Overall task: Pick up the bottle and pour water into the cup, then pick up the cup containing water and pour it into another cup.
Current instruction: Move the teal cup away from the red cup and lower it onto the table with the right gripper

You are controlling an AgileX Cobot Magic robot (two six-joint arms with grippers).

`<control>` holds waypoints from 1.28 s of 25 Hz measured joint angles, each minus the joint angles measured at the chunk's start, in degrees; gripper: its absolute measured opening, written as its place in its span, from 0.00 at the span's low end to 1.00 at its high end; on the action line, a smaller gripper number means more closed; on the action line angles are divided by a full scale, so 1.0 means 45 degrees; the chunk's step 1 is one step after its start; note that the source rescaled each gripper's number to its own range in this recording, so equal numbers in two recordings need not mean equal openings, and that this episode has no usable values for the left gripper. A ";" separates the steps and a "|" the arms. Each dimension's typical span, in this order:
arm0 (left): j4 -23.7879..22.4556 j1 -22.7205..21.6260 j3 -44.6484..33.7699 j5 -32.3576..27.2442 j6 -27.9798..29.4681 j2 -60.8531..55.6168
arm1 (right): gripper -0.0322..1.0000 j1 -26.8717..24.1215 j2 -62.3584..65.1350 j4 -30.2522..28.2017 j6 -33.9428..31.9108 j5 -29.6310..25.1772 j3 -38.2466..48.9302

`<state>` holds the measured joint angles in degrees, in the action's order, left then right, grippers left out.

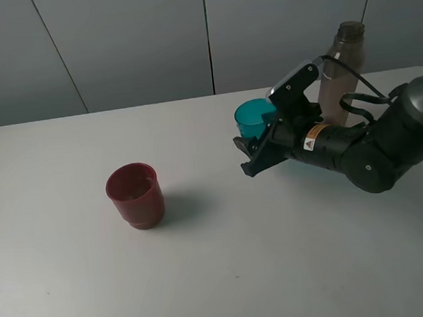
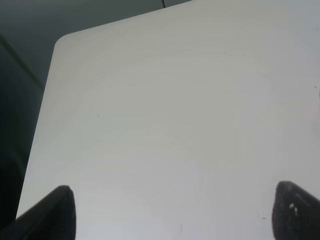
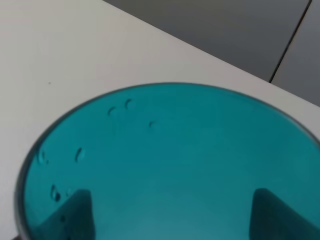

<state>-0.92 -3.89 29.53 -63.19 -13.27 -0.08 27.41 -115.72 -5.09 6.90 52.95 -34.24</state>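
Exterior high view: the right gripper (image 1: 252,157) holds the teal cup (image 1: 253,118) lifted off the white table (image 1: 230,276), the cup body seated between the fingers with its open mouth projecting beyond them toward the red cup (image 1: 134,195). The fingers are closed tight on the cup wall; the cup leans with the arm, a posture that suits carrying it across for the second pour. The red cup stands upright, well apart from the fingertips, its mouth unobstructed so it can receive liquid; its interior looks glossy, though whether it holds any water cannot be told. The bottle (image 1: 344,67) stands upright behind the right arm, clear of the carrying path. Right wrist view: the teal cup (image 3: 175,165) fills the frame, droplets clinging to its inner wall, with both dark fingertips (image 3: 70,215) showing through the translucent plastic on opposite sides, confirming a two-sided pinch. Left wrist view: the left gripper (image 2: 172,212) hangs over bare table with its fingers spread wide, holding nothing, kept out of the working area.
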 joint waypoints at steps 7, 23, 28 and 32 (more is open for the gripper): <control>0.0000 0.0000 0.0000 0.0000 0.0000 0.0000 | 0.04 0.0000 -0.1665 0.0751 -0.0691 0.2182 -0.0242; 0.0000 0.0000 0.0000 0.0000 0.0000 0.0000 | 0.04 -0.0027 -0.2115 0.1507 -0.1049 0.1120 -0.1108; 0.0000 0.0000 0.0000 0.0000 0.0000 0.0000 | 0.04 -0.0048 -0.2115 0.1595 -0.1074 0.0784 -0.1108; 0.0000 0.0000 0.0000 0.0000 0.0000 0.0000 | 0.04 -0.0048 -0.2115 0.1595 -0.1074 0.0726 -0.1108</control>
<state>-0.92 -3.89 29.53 -63.19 -13.27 -0.08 27.19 -125.24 2.08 2.07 56.22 -39.23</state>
